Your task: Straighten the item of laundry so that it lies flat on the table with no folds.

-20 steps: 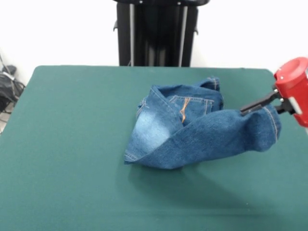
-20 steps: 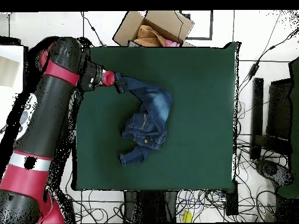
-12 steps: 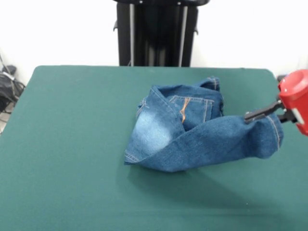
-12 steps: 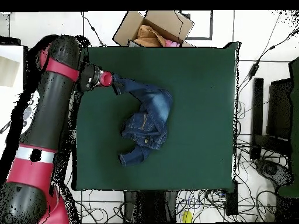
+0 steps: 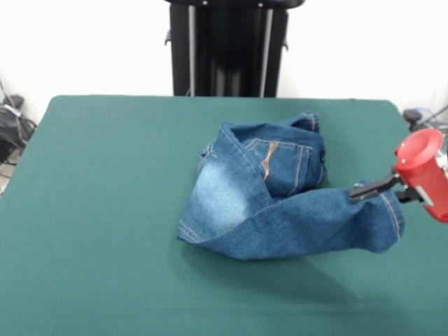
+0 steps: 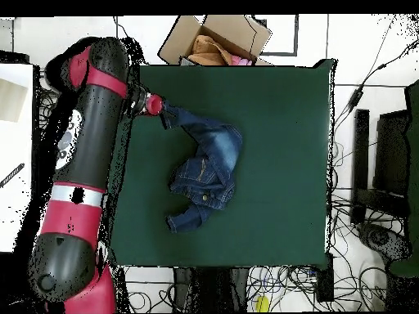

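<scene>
While gripper (image 5: 365, 190) at 3 o'clock has its jaws clamped on one leg hem, jeans (image 5: 269, 192) sit mid-table (image 5: 91, 210), bunched w/ waist folded over. Leg partly drawn out; most flattening probably left.

The robot arm (image 6: 82, 155) is built of thick rounded black segments joined by red bands and red joint housings. A round red cap (image 5: 418, 155) ends the wrist, from which slim black jaws project.
</scene>
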Tool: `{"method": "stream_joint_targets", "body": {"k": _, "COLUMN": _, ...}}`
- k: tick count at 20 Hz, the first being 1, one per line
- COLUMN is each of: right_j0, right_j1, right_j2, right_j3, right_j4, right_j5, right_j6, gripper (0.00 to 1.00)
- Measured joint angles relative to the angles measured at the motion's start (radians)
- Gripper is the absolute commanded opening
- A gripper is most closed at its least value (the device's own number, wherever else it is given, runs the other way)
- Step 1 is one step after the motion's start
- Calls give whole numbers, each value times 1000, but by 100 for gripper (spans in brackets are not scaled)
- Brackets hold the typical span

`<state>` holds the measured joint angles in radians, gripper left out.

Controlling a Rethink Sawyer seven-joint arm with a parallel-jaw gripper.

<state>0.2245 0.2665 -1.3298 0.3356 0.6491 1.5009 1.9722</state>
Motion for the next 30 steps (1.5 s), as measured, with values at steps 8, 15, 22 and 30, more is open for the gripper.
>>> {"method": "stream_joint_targets", "body": {"k": 8, "right_j0": -55, "right_j1": 5, "right_j2": 22, "right_j3": -52, "right_j4": 98, "right_j5": 20, "right_j6": 0, "gripper": 0}}
{"method": "stream_joint_targets", "body": {"k": 15, "right_j0": -89, "right_j1": 9, "right_j2": 77, "right_j3": -67, "right_j4": 173, "right_j5": 20, "right_j6": 0, "gripper": 0}}
{"method": "stream_joint_targets", "body": {"k": 22, "right_j0": -128, "right_j1": 21, "right_j2": 169, "right_j3": -77, "right_j4": 228, "right_j5": 20, "right_j6": 0, "gripper": 0}}
{"method": "stream_joint_targets", "body": {"k": 30, "right_j0": -182, "right_j1": 61, "right_j2": 281, "right_j3": -121, "right_j4": 273, "right_j5": 20, "right_j6": -4, "gripper": 0}}
